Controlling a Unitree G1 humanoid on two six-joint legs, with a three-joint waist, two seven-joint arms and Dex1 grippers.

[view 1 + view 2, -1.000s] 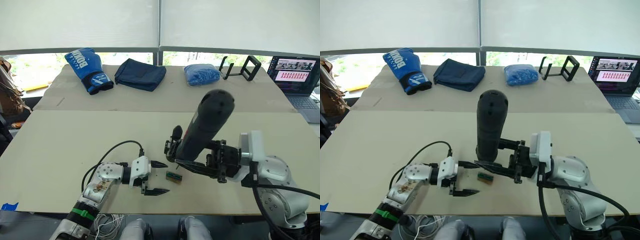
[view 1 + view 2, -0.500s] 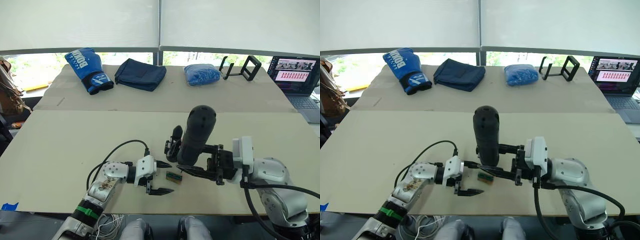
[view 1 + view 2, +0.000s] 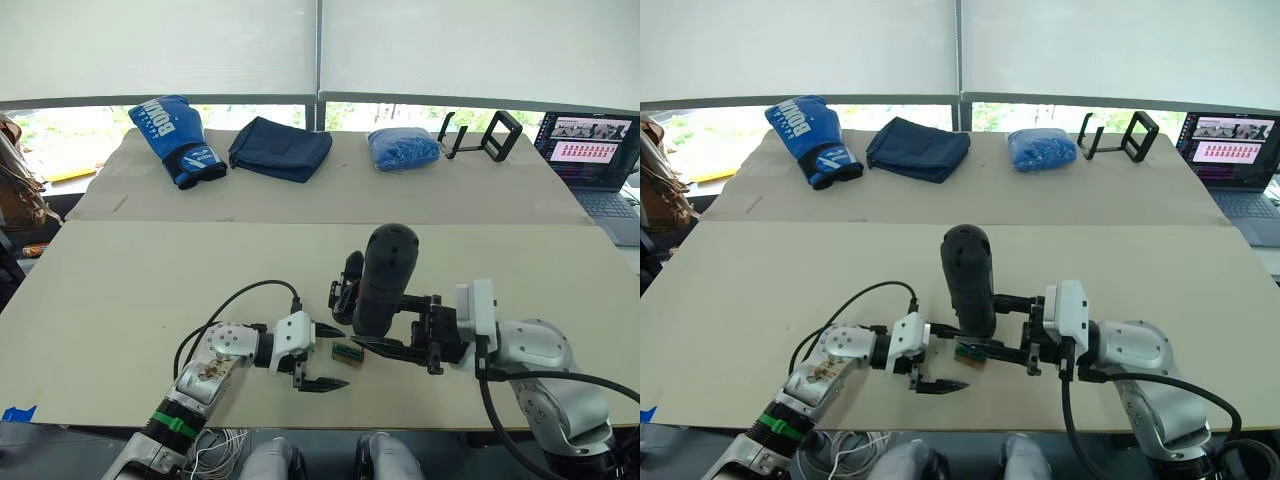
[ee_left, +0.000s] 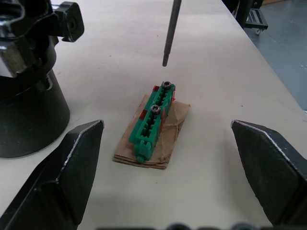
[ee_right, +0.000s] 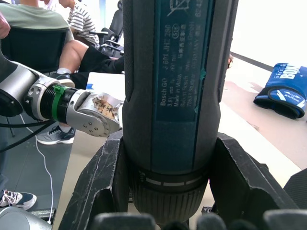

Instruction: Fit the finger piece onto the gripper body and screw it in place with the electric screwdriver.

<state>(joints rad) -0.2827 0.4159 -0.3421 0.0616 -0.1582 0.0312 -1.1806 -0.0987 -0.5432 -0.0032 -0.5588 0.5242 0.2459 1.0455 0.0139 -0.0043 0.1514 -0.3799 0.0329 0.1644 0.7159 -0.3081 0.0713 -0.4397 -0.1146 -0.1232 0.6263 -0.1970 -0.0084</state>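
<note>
So the right end effector (image 3: 392,345) is clamped round the thick matte-black electric screwdriver (image 3: 385,278), held upright w/ rounded end up and thin metal bit (image 4: 170,31) pointing down, tip hanging just above the small green block holding two screws (image 4: 153,118) on its brown paper scrap. Prob. it's there to pick up a screw before fastening. The left end effector (image 3: 322,356) lies low on the beige desk (image 3: 150,290), fingers spread wide either side of the green block, touching nothing; reads as standing by. The black stubby gripper body w/ metal top and one pointed finger (image 3: 347,285) stands just behind the screwdriver, beside the block. Finger piece: can't pick it out.

Room: desk bare to the left and right; near edge is close behind both wrists. Blue boxing glove (image 3: 172,137), navy pouch (image 3: 280,147), blue bag (image 3: 403,148) and laptop (image 3: 597,150) sit well apart at the far side.
</note>
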